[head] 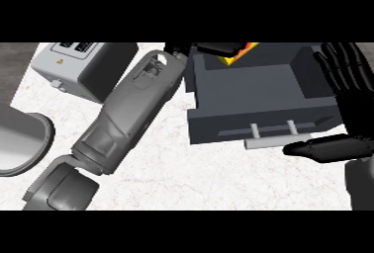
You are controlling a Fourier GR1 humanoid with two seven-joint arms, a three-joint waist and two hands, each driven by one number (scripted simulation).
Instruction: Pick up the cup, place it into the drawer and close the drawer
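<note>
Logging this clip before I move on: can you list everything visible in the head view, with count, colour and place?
Counter: one, white marbled, fills the middle of the view.
Drawer: one, dark grey, open, upper right, with a pale bar handle on its front.
Cup: one, yellow and orange, only partly showing at the drawer's far edge under the left hand.
Box appliance: one, light grey with a dark side, upper left.
Round grey object: one, at the left edge, cut off; cannot tell what it is.
Left hand: black, on a grey forearm, over the drawer's back, curled on the cup.
Right hand: black, open, beside the drawer's right wall.
</note>
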